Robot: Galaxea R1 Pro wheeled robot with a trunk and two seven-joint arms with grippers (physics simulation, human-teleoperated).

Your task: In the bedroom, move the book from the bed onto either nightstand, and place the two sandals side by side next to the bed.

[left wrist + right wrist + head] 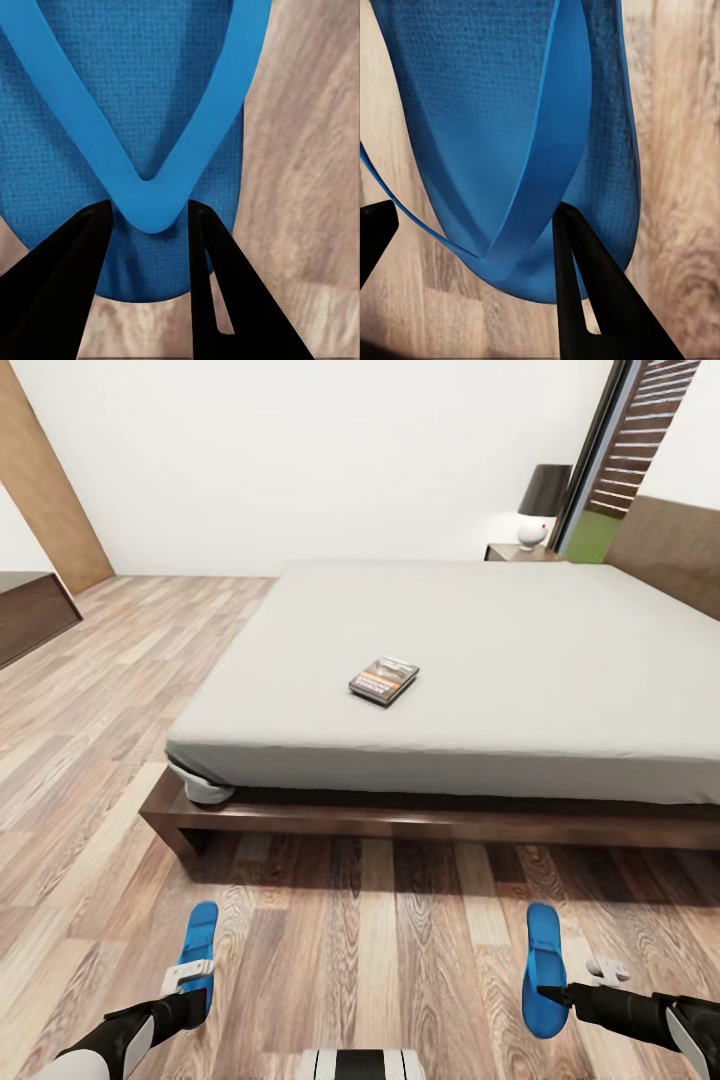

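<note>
The book lies flat on the grey mattress of the bed, well ahead of both grippers and roughly midway between them, nearer the foot edge than the headboard. Above the wood-plank floor in front of the bed frame, the two sandals are held well apart. The left sandal sits at the tip of the left gripper; in the left wrist view its black fingers stand on either side of the point where the sandal's thong straps meet, a narrow gap between them, with the strap tip lying in that gap. The right sandal lies at the tip of the right gripper; in the right wrist view one finger touches the toe end of the sandal beside its strap, the other finger sits off at the edge, so the jaws stand wide. Far beyond the right gripper, past the mattress, a nightstand carries a lamp beside the window.
</note>
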